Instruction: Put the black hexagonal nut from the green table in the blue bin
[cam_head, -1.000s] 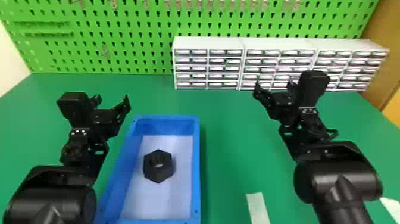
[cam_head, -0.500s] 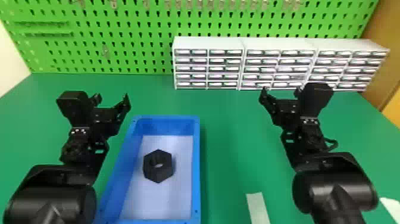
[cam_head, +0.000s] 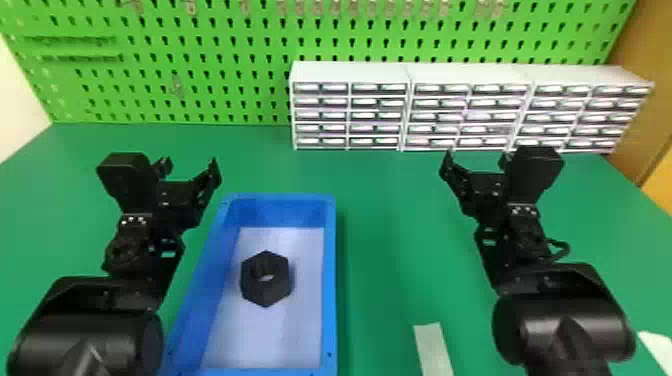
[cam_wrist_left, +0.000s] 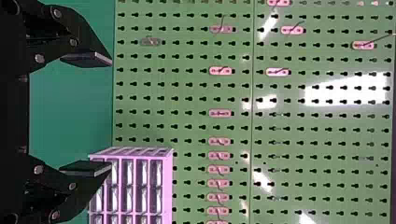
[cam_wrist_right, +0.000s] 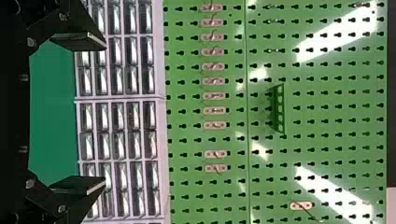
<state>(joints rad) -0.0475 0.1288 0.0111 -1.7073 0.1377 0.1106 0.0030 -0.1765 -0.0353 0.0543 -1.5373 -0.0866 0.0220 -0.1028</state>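
The black hexagonal nut (cam_head: 266, 278) lies flat on the pale floor of the blue bin (cam_head: 330, 280), apart from its walls. Over the table to the left of the bin's far end is my left gripper (cam_head: 191, 167), open and holding nothing; the left wrist view shows the left gripper (cam_wrist_left: 95, 113) with its fingers wide apart. My right gripper (cam_head: 475, 162) is well to the right of the bin, above the green table (cam_head: 385, 240). In the right wrist view the right gripper (cam_wrist_right: 88, 113) has spread fingers with nothing between them.
White drawer cabinets (cam_head: 350, 72) stand along the table's back, before a green pegboard (cam_head: 225, 65). A pale strip (cam_head: 433, 350) lies near the front, right of the bin. Another pale piece (cam_head: 655, 345) is at the right front.
My right gripper has moved slightly right and turned a little, with its arm shifting along. The left arm, the nut and the bin have stayed put.
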